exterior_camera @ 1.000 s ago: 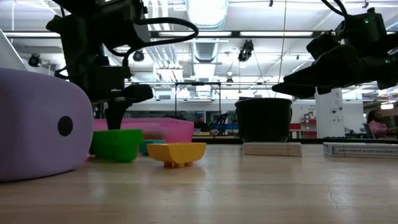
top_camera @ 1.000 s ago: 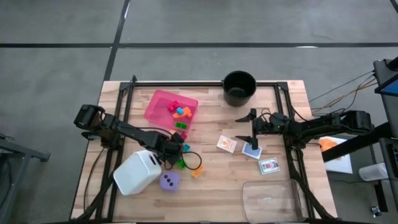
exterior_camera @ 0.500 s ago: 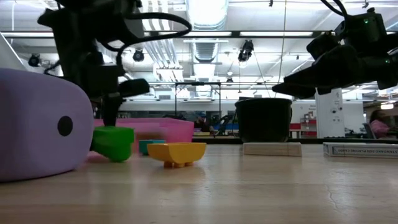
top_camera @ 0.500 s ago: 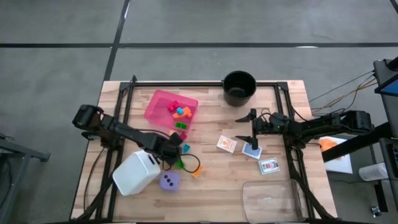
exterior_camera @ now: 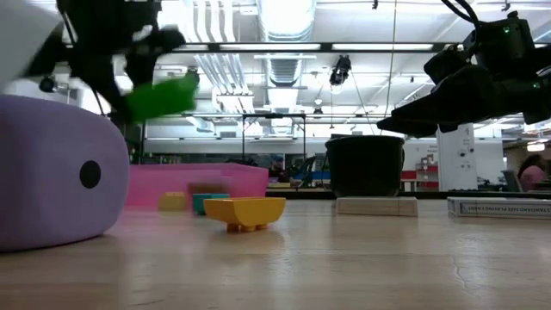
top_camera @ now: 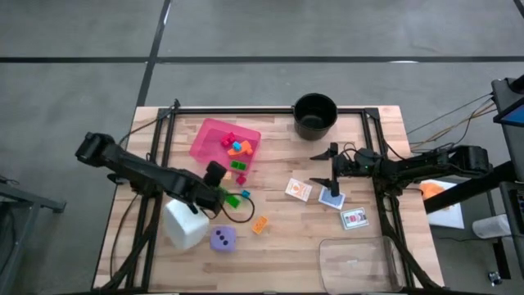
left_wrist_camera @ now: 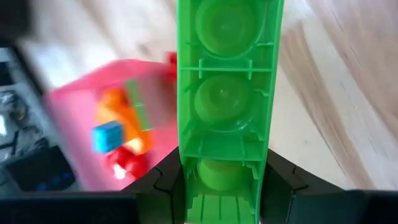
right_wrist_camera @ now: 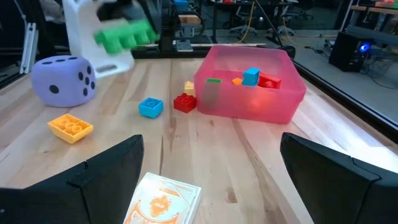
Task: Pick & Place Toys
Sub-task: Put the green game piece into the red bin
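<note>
Two arms over the wooden surface (top_camera: pixel 278 246), and toward the front edge sits the big purple dark-dotted die (top_camera: pixel 223 238), with a small orange plastic brick (top_camera: pixel 259 224) just beside it toward the middle. Close by lies a white-red flat card (top_camera: pixel 354 218), then a blue flat card (top_camera: pixel 331 199) and an orange-backed flat card (top_camera: pixel 298 189) a little further in. Up off the surface, the left gripper (top_camera: pixel 221 197) has its fingers clamped on a long green plastic brick (top_camera: pixel 232 199); the low view shows that brick tilted in the air, clear of the wood, and the left wrist view has it filling the gap between the dark fingers. A small teal brick (right_wrist_camera: pixel 150 107) and a small red brick (right_wrist_camera: pixel 185 102) rest on the wood just short of the pink square tray (top_camera: pixel 210 133), which holds more bricks: orange, teal, red and green ones. Over on the other side, the right gripper (top_camera: pixel 333 170) hovers above the cards, fingers spread wide apart, holding nothing. Farthest back stands the black round pot (top_camera: pixel 315 115) near the rear edge.
</note>
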